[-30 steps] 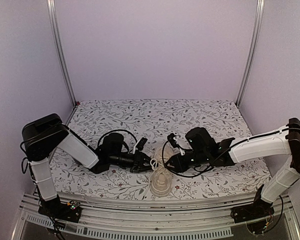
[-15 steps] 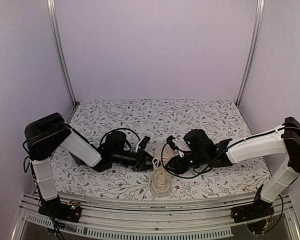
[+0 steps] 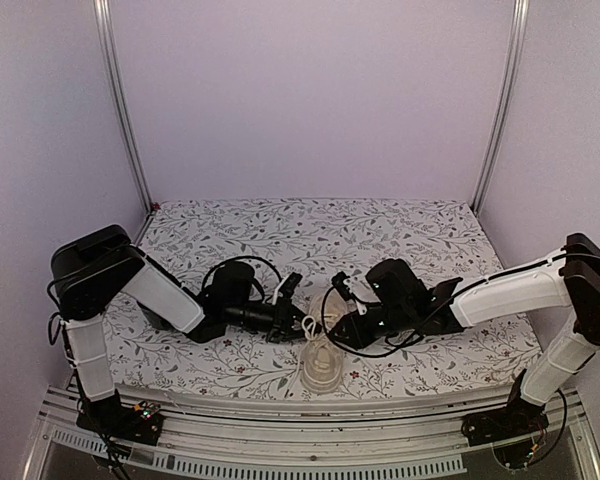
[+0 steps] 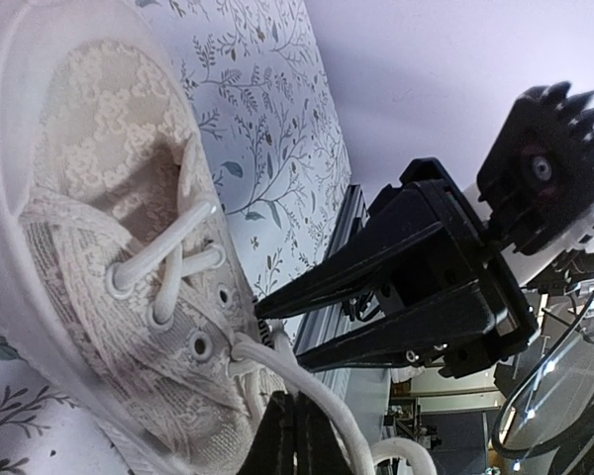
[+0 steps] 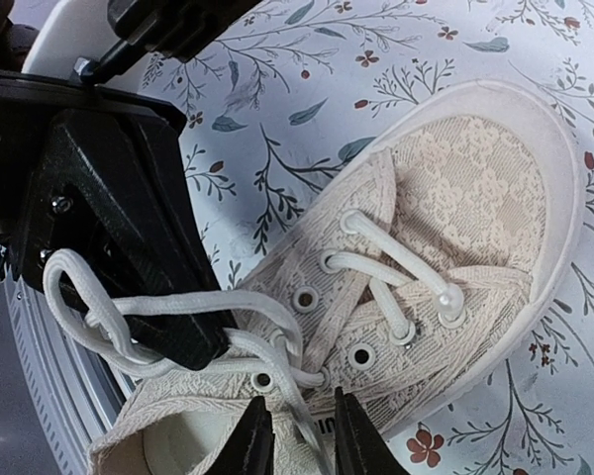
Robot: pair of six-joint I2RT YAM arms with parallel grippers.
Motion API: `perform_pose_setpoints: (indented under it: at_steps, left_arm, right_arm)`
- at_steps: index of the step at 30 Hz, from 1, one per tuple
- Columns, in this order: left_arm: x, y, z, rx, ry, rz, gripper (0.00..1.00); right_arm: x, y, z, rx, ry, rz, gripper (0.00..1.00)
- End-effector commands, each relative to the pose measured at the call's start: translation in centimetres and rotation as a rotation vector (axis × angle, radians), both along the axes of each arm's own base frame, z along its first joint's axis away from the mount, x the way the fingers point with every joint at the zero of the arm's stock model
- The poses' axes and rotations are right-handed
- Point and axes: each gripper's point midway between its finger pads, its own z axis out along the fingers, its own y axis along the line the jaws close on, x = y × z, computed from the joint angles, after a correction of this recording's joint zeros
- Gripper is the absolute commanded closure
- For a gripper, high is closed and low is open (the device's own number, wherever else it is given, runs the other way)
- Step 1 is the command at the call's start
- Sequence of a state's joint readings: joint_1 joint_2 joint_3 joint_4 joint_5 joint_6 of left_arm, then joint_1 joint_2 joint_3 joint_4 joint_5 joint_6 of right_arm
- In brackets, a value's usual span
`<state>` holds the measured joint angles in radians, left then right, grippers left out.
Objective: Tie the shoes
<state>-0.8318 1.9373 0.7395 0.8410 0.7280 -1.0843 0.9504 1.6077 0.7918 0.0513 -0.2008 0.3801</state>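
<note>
**Cream sneaker sits between both tools, its laces pulled slack**

The cream sneaker (image 3: 321, 366) lies on the floral surface (image 3: 430, 240), close to the near edge. In the overhead view it is just below the point where the two tools meet. Its lace-patterned upper faces up, and its toe (image 5: 535, 178) points away from both tools. The pale laces (image 5: 391, 272) cross neatly at the eyelets (image 5: 359, 353) farther from the tools. Nearer the tools they come out slack and loop above the shoe.

The right tool (image 5: 302, 404) reaches the sneaker at the tongue end. Its fingers (image 5: 249, 440) stand a little apart, and one strand of lace runs through the gap between them. The gap looks wider than the strand. In the left wrist view this tool shows as two long dark fingers tapering down to the top eyelets.

The left tool (image 4: 295, 404) comes in from the opposite side, facing the right tool and just apart from it. Its fingers are pressed together with only a thin seam between them. A strand of lace lies across their tip. In the right wrist view, slack loops hang around the tool's dark body. Whether any lace is pinched between its fingers cannot be told.
</note>
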Motion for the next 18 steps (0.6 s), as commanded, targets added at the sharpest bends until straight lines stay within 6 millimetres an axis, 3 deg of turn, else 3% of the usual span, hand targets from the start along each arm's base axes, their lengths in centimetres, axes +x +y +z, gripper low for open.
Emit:
perform_pose_setpoints:
  at_steps: [1, 6, 12, 18]
  left_arm:
    - [0.5, 0.7, -0.2, 0.013, -0.015, 0.030, 1.00]
    - [0.8, 1.1, 0.1, 0.014, -0.026, 0.055, 1.00]
    - [0.7, 1.1, 0.1, 0.012, -0.024, 0.051, 1.00]
    - [0.7, 1.1, 0.4, 0.007, -0.031, 0.048, 1.00]
  right_arm:
    - [0.6, 0.8, 2.3, 0.052, -0.044, 0.004, 0.74]
    - [1.0, 2.1, 5.0, 0.111, -0.092, 0.045, 0.63]
    - [1.3, 5.3, 7.3, 0.188, -0.122, 0.119, 0.46]
    - [0.9, 7.4, 6.9, 0.201, -0.111, 0.178, 0.45]
